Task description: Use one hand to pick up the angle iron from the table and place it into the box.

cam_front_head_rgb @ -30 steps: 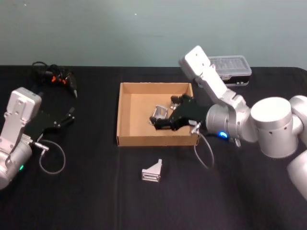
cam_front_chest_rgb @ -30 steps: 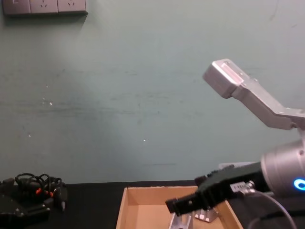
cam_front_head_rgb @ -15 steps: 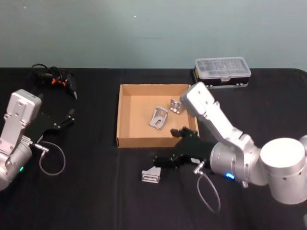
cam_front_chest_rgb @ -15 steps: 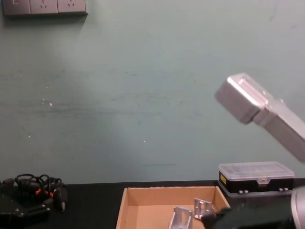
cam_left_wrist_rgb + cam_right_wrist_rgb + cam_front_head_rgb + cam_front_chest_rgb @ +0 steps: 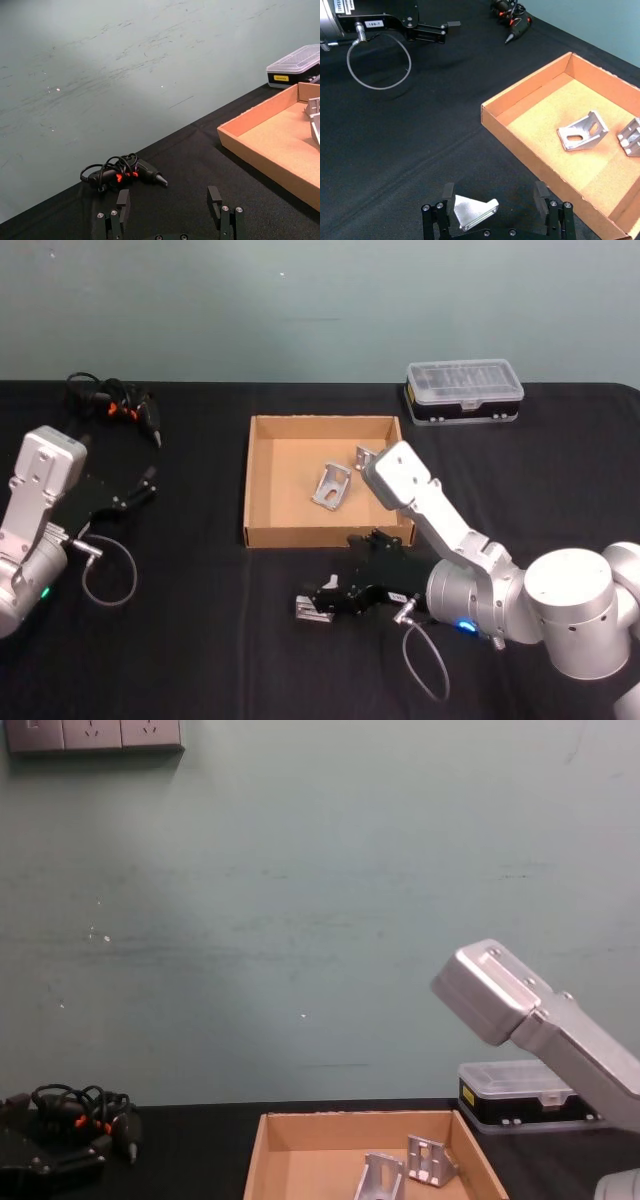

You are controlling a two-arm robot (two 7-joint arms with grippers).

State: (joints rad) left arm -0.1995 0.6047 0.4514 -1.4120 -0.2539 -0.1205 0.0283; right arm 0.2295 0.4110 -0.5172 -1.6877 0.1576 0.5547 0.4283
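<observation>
I see the small silver angle iron (image 5: 472, 211) on the flat black table (image 5: 395, 150), just before the shallow tan cardboard box (image 5: 325, 535).

Small white label (image 5: 372, 23) on the black left gripper (image 5: 446, 28), well left of the shallow tan cardboard box (image 5: 520, 145): digits, seemingly "199-7".
Yellow sticker (image 5: 281, 78) on the black clear-lidded plastic case (image 5: 295, 64), behind the box: print too small to read.

Angle iron (image 5: 308, 609) half hidden by right tool (image 5: 322, 598) — box (image 5: 330, 1132) cut off in chest view
</observation>
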